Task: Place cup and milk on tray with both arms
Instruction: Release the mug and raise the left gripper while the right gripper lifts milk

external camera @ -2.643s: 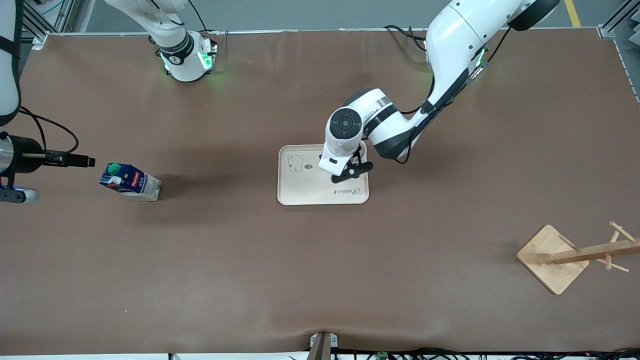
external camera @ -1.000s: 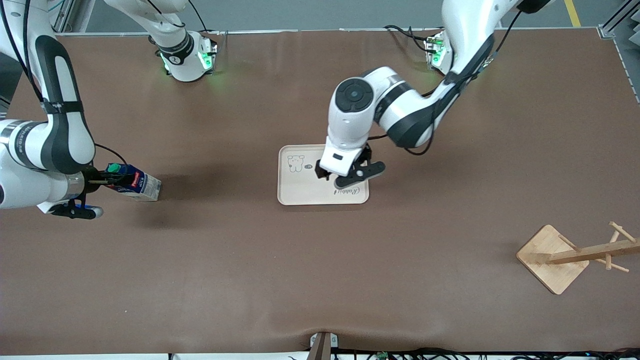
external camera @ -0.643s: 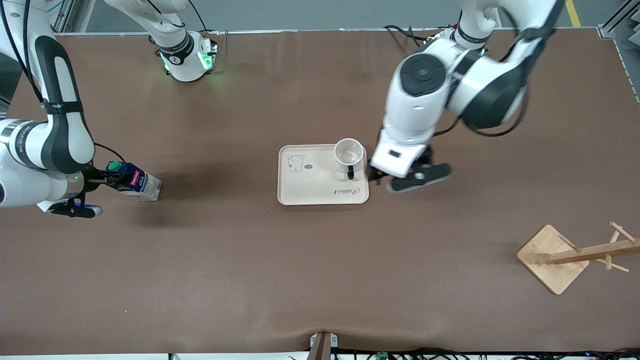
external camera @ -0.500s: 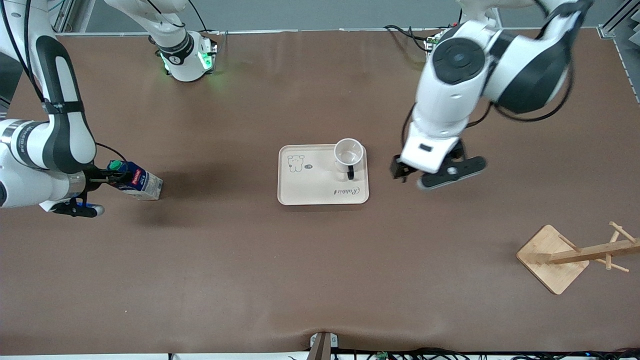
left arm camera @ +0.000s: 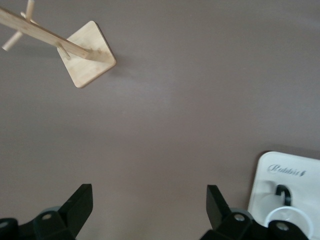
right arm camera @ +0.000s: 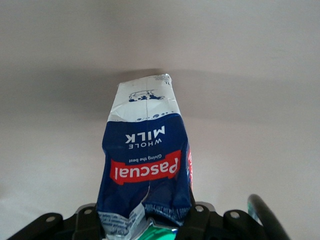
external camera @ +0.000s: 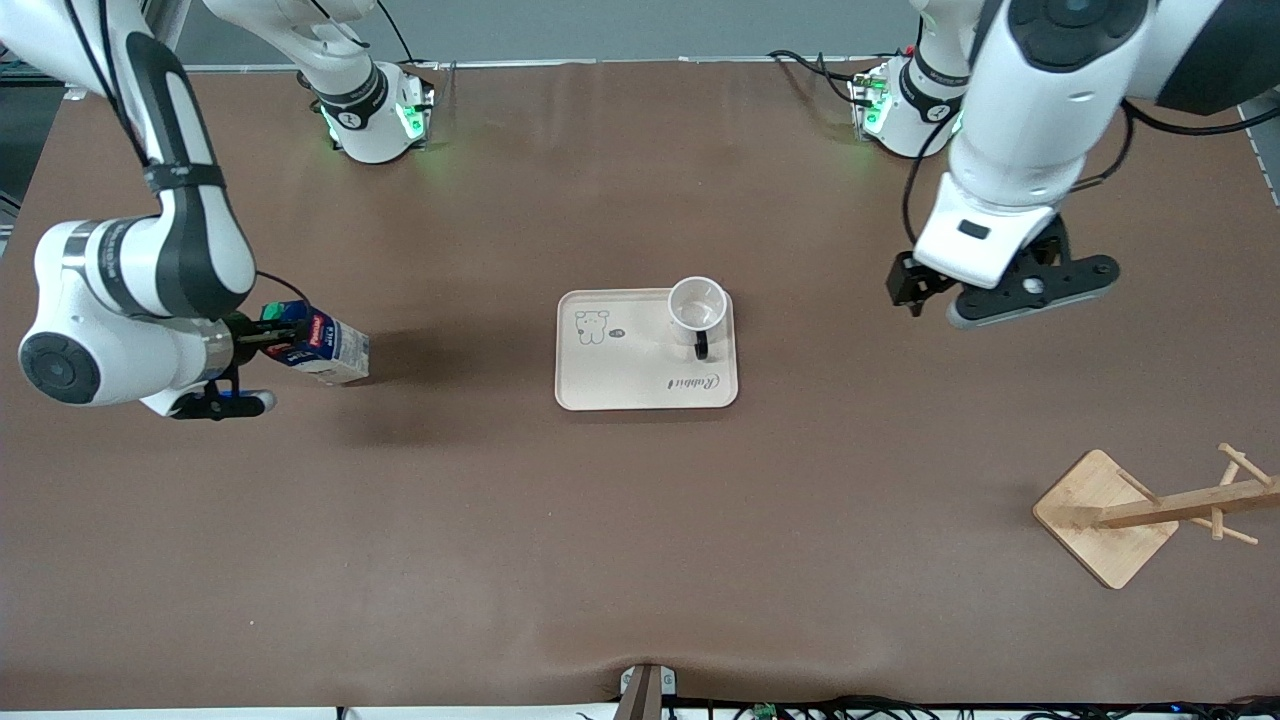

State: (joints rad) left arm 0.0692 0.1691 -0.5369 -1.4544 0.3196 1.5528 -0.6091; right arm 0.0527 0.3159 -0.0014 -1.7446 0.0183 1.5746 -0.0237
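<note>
While clamped on milk (external camera: 325, 348), right jaws

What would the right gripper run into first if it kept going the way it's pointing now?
Probably the table. The right gripper, shut on the milk, points mostly down at it, though its height is unclear.

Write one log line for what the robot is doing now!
cup: on tray | right claw: shut on milk | left claw: open, over table

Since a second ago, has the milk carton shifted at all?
Yes. The milk, gripped by the right gripper, has moved toward the tray, closing some of the gap.
</note>
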